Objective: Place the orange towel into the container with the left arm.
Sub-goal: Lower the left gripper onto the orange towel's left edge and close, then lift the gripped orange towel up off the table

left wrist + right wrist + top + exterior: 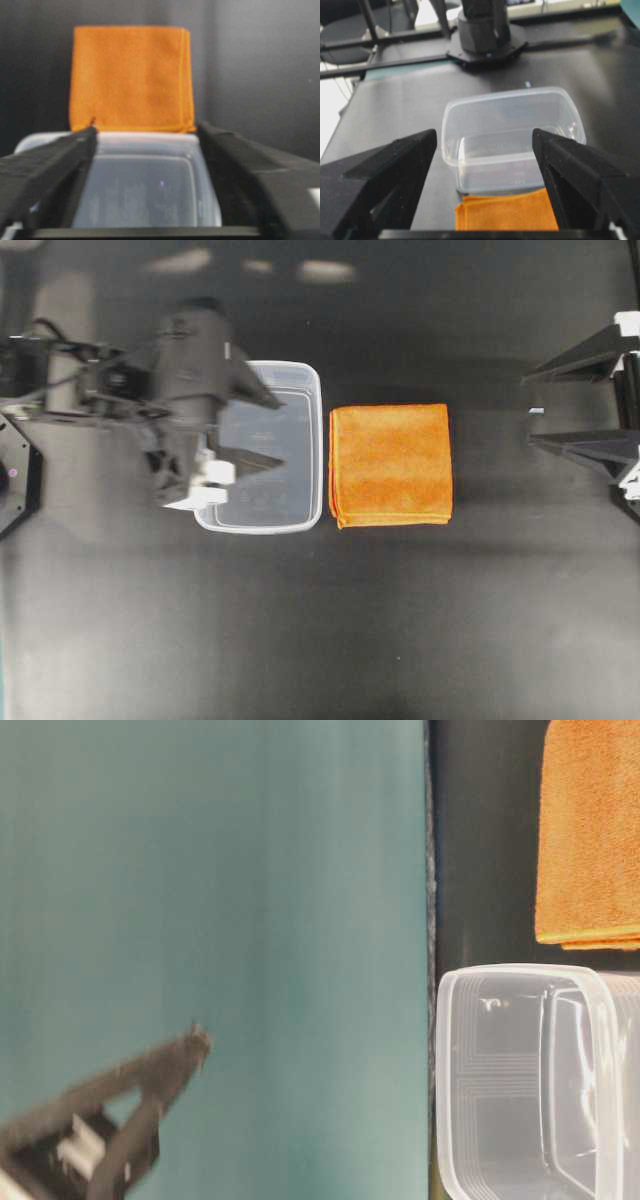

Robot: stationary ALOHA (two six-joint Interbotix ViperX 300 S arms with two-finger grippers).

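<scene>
The jaws of the left arm (262,425) stand wide apart and hold nothing, hanging over the clear container (300,523). The orange towel (391,465) lies flat and folded on the tabletop (420,620) just beyond the jaw tips, on the far side of the container's rim. To do this step well, I judge the jaws should carry forward past the rim, drop over the towel's near edge (the folded layers may split), and pinch through all layers. The right arm's jaws (560,406) are also spread wide, empty, well beyond the towel.
</scene>
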